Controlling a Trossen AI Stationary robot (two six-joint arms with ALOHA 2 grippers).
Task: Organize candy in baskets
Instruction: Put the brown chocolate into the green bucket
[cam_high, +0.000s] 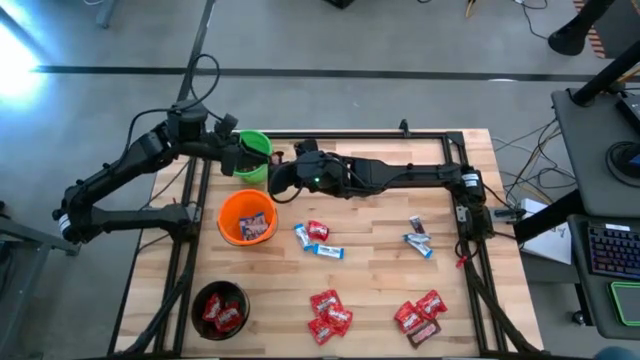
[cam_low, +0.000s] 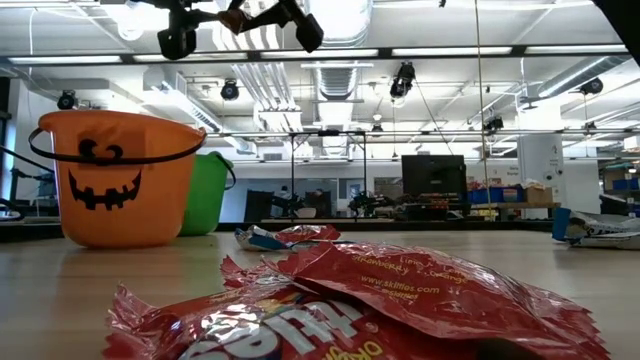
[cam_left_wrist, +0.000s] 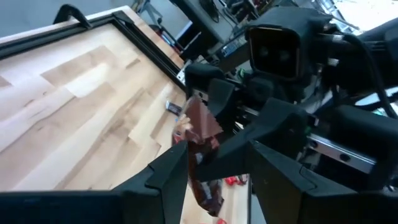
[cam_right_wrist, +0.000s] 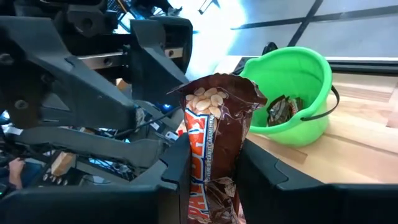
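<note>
As you look down from the high view, you will find these items:
Left gripper (cam_high: 233, 150): over the rim of the green basket (cam_high: 256, 158).
Right gripper (cam_high: 278, 180): just beside that basket, facing the left one.
Orange basket (cam_high: 246, 218): near the green one, candy inside.
Black basket (cam_high: 220, 306): at the near left corner, red candy inside.
Loose candy (cam_high: 328, 313): red and blue-and-white clusters spread over the table (cam_high: 380, 270).

Low view, for your reference:
Orange basket (cam_low: 120, 175): upright, with the green basket (cam_low: 207, 192) just behind it.
Red candy (cam_low: 350, 300): fills the foreground.

Left wrist view:
Left gripper (cam_left_wrist: 217, 177): fingers spread apart, with the brown candy (cam_left_wrist: 198, 127) showing in the gap; you cannot tell if they touch it.

Right wrist view:
Right gripper (cam_right_wrist: 212, 171): fingers clamped on the brown candy (cam_right_wrist: 214, 124), which stands upright.
Green basket (cam_right_wrist: 301, 74): a dark candy lies inside.
</note>
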